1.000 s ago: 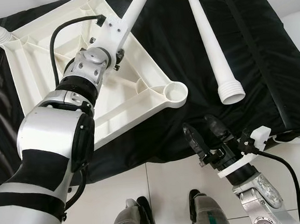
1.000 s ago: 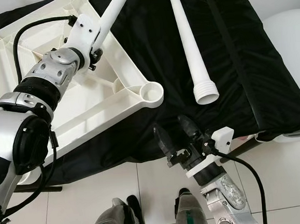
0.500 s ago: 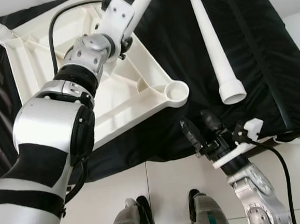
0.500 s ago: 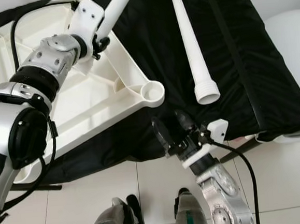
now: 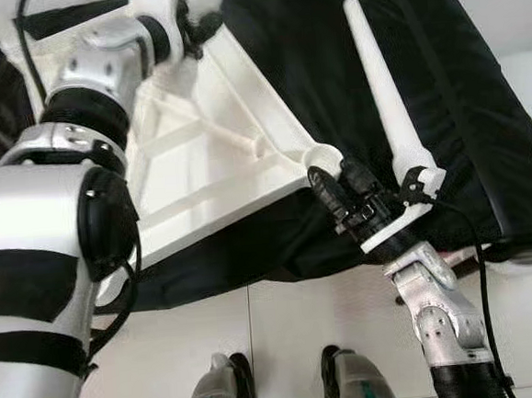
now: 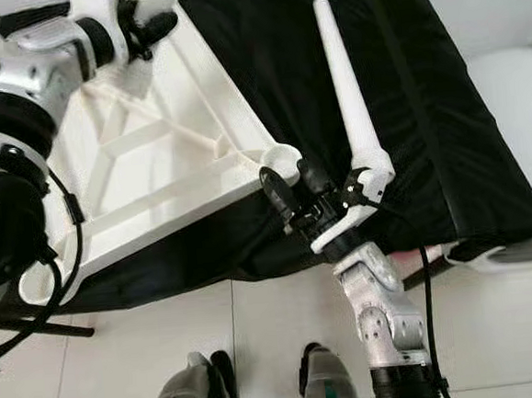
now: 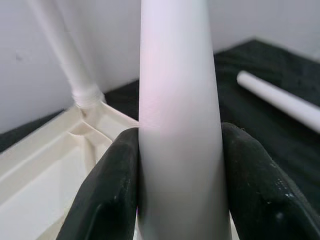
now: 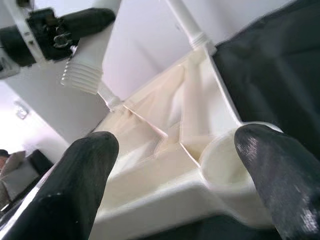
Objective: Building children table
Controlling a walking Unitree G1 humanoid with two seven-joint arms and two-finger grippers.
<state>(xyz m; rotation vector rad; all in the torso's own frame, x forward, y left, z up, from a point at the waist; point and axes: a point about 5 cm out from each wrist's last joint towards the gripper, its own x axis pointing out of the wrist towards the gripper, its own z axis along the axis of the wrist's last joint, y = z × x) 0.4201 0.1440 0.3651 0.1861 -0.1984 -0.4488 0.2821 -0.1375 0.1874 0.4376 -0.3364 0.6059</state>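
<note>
A black cloth [image 6: 443,102] covers the desk across the upper frame, its folds catching soft light. Below it lies a floor [image 6: 122,358] of pale glossy tiles with thin grout lines. At the right edge stands a rounded white object [image 6: 516,96], kind unclear. A plain white wall [image 7: 60,30] rises behind.

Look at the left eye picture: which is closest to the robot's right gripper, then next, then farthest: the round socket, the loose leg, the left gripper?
1. Socket: at the right gripper's fingertips.
2. Loose leg: just beyond, on the right.
3. Left gripper: far off, top left.
</note>
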